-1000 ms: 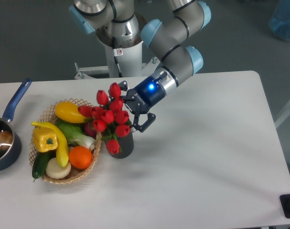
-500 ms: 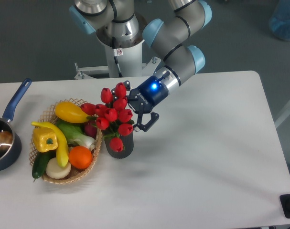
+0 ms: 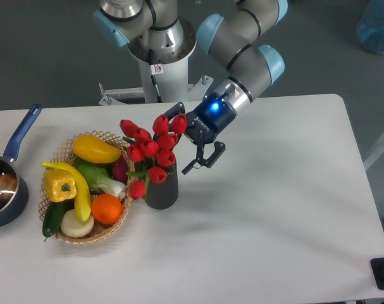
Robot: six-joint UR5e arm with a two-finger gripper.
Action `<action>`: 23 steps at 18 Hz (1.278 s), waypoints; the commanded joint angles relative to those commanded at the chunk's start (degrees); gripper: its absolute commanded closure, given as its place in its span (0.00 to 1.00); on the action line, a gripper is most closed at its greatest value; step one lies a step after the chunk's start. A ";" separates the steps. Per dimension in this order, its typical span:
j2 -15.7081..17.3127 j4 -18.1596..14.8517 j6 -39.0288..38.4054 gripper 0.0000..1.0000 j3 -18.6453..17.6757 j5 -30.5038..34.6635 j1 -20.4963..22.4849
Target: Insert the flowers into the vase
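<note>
the flowers (image 3: 150,152) sat bunched over the mouth of the vase (image 3: 161,190), red heads fanned up and toward the wicker basket (image 3: 119,221) on the left side of the bench (image 3: 274,209). the vase stood upright just beside the basket's rim, roughly mid-bench and a little toward the left edge. the stems were hidden behind the blooms, so how deep they ran into the vase could not be told, though the bunch looked seated rather than hanging free.

the claw (image 3: 201,152) hung up and to the right of the bunch, toward the far edge, with its fingers (image 3: 207,161) spread apart and some tulips still between them. one dark finger showed clear of the tulips on the right; the other was near the topmost heads, and whether it brushed a petal could not be made out.

so the relation that mattered: the flowers lay down and to the left of the claw, their long axis leaning from the vase mouth up and left, toward the basket. my guess was that any pull-away should go up and right, away from the heads, since a sideways sweep toward the basket could drag the bunch or tip the narrow vase. the blue-handled saucepan (image 3: 8,183) sat at the left edge, well apart.
</note>
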 joint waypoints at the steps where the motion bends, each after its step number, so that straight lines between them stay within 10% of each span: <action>1: 0.18 0.00 0.00 0.00 0.00 0.44 0.00; 16: 4.57 -0.53 0.00 0.00 1.49 13.36 2.53; 23: 4.05 -0.44 0.00 0.00 9.48 23.62 5.98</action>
